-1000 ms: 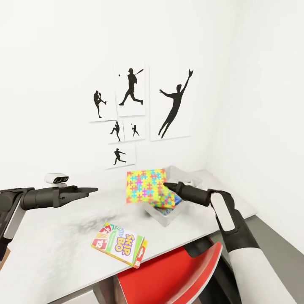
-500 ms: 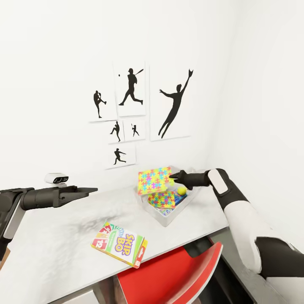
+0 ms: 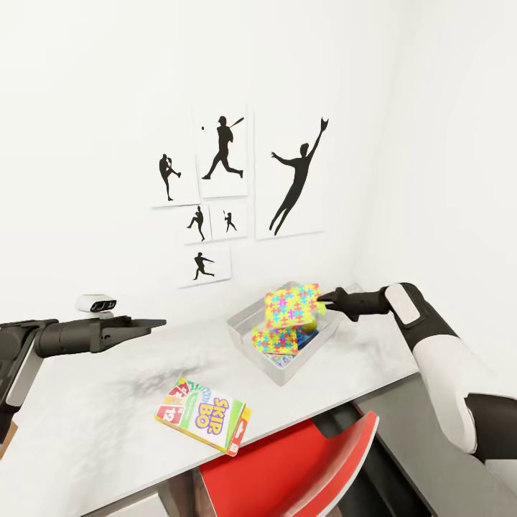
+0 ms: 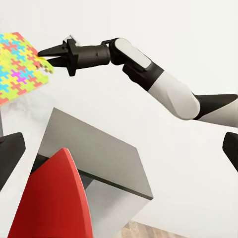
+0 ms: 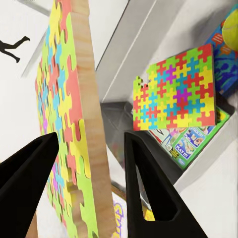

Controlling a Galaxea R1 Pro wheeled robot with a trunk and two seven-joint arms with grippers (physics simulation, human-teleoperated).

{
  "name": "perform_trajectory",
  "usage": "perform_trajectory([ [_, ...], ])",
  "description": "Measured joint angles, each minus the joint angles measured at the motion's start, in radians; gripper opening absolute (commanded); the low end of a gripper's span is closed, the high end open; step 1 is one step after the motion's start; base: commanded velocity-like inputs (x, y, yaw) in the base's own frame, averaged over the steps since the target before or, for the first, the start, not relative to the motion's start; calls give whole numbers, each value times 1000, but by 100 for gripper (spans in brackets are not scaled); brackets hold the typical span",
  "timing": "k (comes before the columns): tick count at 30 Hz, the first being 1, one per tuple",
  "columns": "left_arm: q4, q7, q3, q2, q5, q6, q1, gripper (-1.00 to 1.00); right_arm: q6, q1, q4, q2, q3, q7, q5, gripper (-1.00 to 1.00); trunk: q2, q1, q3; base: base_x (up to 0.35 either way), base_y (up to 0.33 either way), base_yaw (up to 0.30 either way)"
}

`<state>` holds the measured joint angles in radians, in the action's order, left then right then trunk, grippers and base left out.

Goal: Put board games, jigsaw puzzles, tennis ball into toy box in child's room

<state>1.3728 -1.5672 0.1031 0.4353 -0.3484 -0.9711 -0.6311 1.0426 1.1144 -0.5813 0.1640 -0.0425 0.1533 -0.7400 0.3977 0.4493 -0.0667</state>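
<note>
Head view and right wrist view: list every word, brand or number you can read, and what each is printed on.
"SKIP BO": on the game carton lying on the table.
"12": on a red card pictured on that carton.
Lettering on the green carton under the jigsaw puzzle in the toy box: "PLAY IT!".
Wall prints: silhouettes, no text.

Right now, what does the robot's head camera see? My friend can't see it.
The right gripper holds a jigsaw puzzle upright over the toy box, where another puzzle lies. A Skip-Bo game waits on the table.
</note>
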Motion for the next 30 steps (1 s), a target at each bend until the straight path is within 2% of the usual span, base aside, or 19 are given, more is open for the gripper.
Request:
perform_trajectory([
  [13,-1,0,1,0,2,1,0,100,0,-4,-8,5,6,0,3,-100,0,0,0,0,0,0],
  [20,-2,0,3,1,0,0,0,100,0,-5,-9,-1,5,-1,2,-100,0,0,-9,0,0,0],
  [30,-2,0,43,6,-4,-14,0,100,0,-5,-9,-3,4,-2,3,-100,0,0,-25,0,0,0],
])
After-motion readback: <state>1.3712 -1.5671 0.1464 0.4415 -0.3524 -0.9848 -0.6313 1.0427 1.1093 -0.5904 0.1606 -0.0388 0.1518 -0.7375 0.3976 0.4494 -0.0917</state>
